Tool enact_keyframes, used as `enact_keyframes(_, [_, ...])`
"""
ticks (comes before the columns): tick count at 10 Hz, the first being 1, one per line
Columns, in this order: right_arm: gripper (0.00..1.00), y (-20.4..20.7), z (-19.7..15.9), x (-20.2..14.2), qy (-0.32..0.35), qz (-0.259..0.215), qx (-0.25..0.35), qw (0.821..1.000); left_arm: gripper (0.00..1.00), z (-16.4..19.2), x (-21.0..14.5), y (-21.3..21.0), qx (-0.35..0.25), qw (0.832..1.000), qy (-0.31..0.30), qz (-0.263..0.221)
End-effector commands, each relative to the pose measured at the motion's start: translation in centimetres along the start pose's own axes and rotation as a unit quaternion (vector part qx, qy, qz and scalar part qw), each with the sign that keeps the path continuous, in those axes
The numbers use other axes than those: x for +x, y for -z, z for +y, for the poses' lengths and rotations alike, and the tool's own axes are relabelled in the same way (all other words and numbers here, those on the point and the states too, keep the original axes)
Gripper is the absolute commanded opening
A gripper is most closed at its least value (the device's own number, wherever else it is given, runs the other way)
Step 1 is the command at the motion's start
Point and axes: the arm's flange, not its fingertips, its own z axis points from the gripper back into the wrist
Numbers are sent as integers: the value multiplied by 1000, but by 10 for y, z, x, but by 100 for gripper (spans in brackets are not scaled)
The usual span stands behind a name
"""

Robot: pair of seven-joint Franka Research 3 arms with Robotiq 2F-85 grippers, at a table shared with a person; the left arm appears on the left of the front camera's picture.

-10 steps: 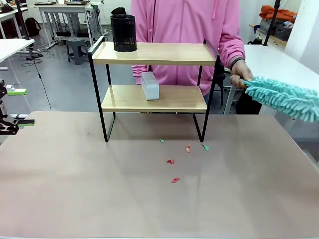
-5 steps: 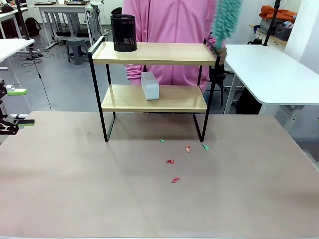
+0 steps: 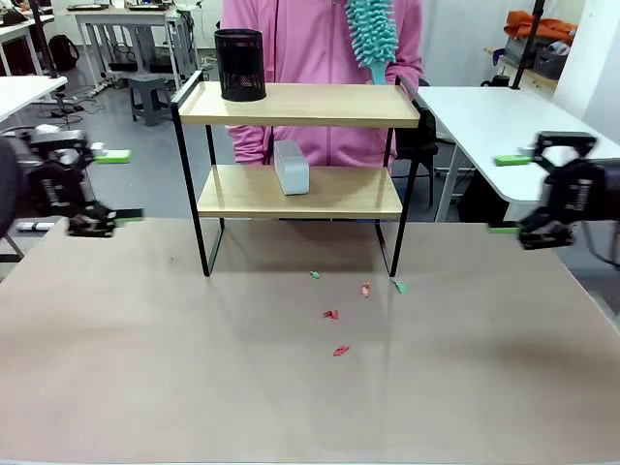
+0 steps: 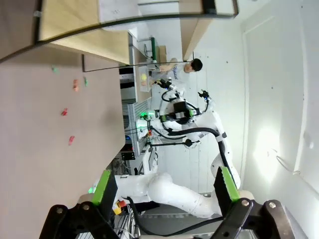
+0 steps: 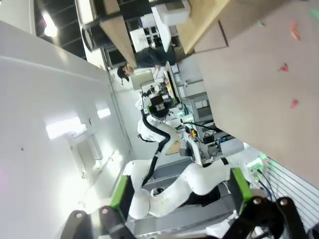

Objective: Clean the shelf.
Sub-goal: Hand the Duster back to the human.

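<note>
The shelf (image 3: 300, 105) stands at the far middle of the table, with a black mesh cup (image 3: 239, 64) on its top board and a grey box (image 3: 291, 167) on the lower one. A person in pink holds a teal duster (image 3: 371, 29) upright over the top board's right end. My left gripper (image 3: 121, 186) hovers open at the table's left edge, nothing in it. My right gripper (image 3: 507, 194) hovers open at the right edge, also empty. The wrist views show both grippers (image 4: 165, 185) (image 5: 180, 188) with fingers wide apart and the shelf (image 4: 114, 25) (image 5: 199, 25) close by.
Several small red and green scraps (image 3: 335, 315) lie on the brown table (image 3: 145, 368) in front of the shelf's right legs. A white table (image 3: 504, 116) stands at the back right.
Both arms have swung in from the sides toward the table edges. The person has lifted the duster from the far right up over the shelf's top board.
</note>
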Motion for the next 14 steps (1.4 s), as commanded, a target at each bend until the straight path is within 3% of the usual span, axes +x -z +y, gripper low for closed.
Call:
enact_keyframes(1, [100,40,-57,-39,-2,-25,32,999,100,17,-13,29,-26,999,0,23])
enact_keyframes(2, [100,0,0,0,0,0,0,1000,100,20,-4,28,-14,999,-9,34])
enact_keyframes(3, [100,0,0,0,0,0,0,1000,100,5,-3,25,-11,1000,-2,15])
enact_keyframes(14, [100,0,0,0,0,0,0,1000,100,5,-3,25,-11,1000,-2,15])
